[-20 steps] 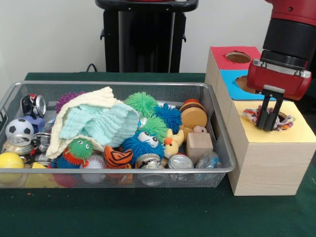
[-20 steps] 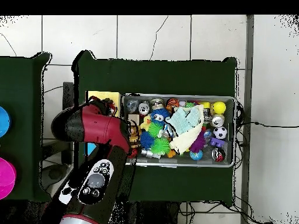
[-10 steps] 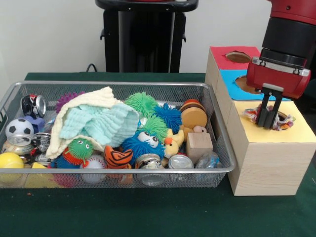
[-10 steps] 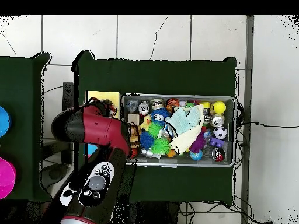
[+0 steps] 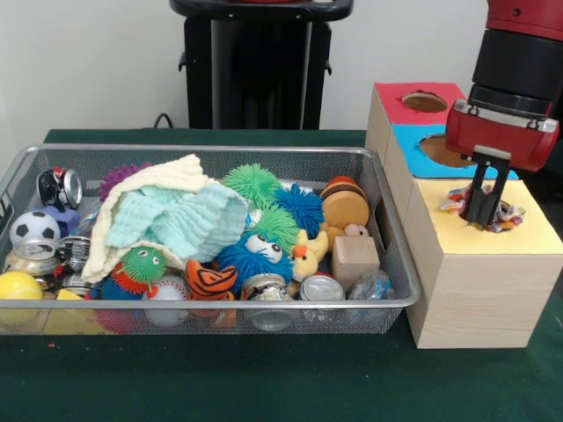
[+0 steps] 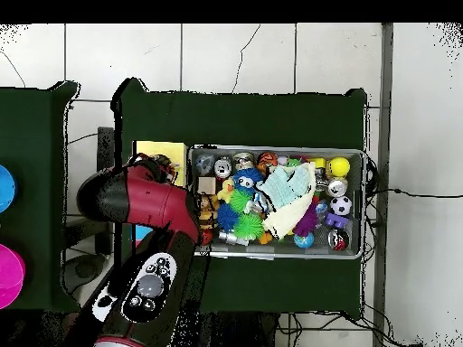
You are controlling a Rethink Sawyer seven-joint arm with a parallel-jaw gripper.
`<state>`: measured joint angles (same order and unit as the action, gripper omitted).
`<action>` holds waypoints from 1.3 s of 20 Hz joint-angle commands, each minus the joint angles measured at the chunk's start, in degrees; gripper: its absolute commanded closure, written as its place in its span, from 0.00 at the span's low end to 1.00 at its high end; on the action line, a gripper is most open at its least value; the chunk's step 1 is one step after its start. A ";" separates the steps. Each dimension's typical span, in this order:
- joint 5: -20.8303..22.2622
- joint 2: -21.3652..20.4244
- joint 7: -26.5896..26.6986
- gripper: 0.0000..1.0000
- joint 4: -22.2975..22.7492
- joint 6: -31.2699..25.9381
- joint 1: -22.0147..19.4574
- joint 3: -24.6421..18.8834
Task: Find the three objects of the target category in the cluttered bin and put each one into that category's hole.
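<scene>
Shifted my pincer [image 5: 483, 217] slightly sideways since a second ago, fingers close together, apparently free of the rope toy [image 5: 486, 208], which sits directly below them in the yellow box's [image 5: 519, 246] hole, strands over its rim.

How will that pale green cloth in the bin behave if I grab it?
The cloth lies crumpled and draped over toys, so it is probably floppy and light. It covers much of the bin's left half, so lifting may drag or tip the spiky balls under its edge.
</scene>
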<state>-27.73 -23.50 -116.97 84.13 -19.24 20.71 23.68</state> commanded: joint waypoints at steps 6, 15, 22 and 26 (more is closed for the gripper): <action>-3.02 2.17 -12.74 1.00 5.94 -6.58 -0.82 -10.23; -3.31 6.56 -11.11 1.00 4.38 -0.53 -3.48 -13.94; -3.55 10.44 -12.06 1.00 1.34 -0.19 -3.32 -11.80; -3.33 11.95 -10.66 1.00 0.32 3.89 -4.85 -13.43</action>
<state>-29.87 -19.01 -116.97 83.14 -17.29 18.44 18.80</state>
